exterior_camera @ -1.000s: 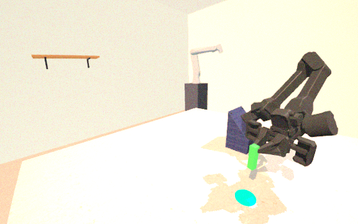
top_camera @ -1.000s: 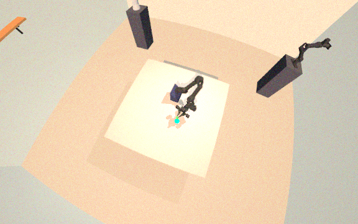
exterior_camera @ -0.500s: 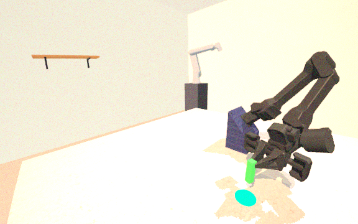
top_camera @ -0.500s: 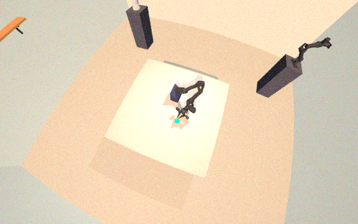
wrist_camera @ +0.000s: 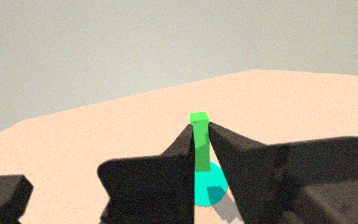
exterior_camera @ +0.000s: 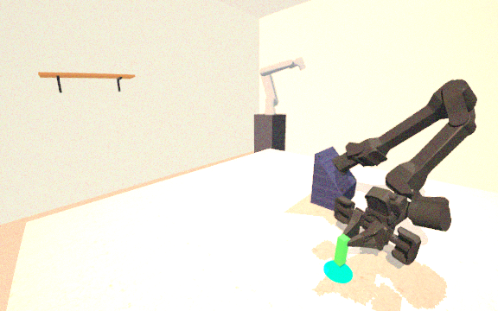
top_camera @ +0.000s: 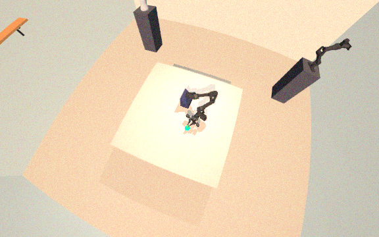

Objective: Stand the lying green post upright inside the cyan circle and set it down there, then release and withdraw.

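Observation:
The green post (exterior_camera: 341,252) (wrist_camera: 201,152) is upright, with a slight lean in the exterior view. Its lower end is over the cyan circle (exterior_camera: 338,276) (wrist_camera: 218,176) (top_camera: 187,128), toward the circle's far edge in the wrist view. A dark shadow on the circle lies apart from the post's foot in the wrist view, so the post seems to hang a little above the surface. My gripper (exterior_camera: 347,239) (wrist_camera: 200,126) is shut on the post near its top, and the fingers come in from the side, slanting down. In the top view the post is too small to judge.
The circle lies on the pale table (top_camera: 143,115) (exterior_camera: 145,250). My arm's navy base block (top_camera: 185,99) (exterior_camera: 330,186) stands behind the gripper. Dark pedestals (top_camera: 148,29) (exterior_camera: 270,131) with other arms and an orange wall shelf (top_camera: 3,36) (exterior_camera: 86,75) are far off.

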### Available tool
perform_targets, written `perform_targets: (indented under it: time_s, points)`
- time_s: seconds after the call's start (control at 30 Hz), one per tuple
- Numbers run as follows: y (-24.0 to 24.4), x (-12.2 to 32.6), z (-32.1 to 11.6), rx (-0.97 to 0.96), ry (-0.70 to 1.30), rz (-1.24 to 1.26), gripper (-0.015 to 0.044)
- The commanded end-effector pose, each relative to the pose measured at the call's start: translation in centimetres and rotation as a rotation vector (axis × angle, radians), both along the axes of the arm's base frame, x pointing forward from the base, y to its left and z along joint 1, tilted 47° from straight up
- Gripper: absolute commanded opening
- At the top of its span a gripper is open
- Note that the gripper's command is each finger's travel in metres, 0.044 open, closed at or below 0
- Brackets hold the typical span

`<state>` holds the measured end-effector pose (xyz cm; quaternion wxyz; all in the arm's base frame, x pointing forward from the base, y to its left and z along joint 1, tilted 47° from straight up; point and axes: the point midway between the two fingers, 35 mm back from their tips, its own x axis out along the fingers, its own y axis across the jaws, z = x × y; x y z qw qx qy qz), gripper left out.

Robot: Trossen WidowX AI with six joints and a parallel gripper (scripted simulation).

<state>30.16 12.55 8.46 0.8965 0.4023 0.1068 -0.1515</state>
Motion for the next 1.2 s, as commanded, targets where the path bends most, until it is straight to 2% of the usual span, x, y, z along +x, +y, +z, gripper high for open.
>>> perform_targets:
  time_s: [0.0, 0.57, 1.03, 1.17]
  points:
    - [0.4, 0.0, -0.3, 0.006, -0.007, -0.004, 0.0023]
    - [1.7, 0.1, -1.5, 0.001, 0.001, 0.000, 0.0023]
    - [1.7, 0.1, -1.5, 0.001, 0.001, 0.000, 0.0390]
    - [1.2, 0.2, -0.9, 0.002, 0.001, -0.001, 0.0400]
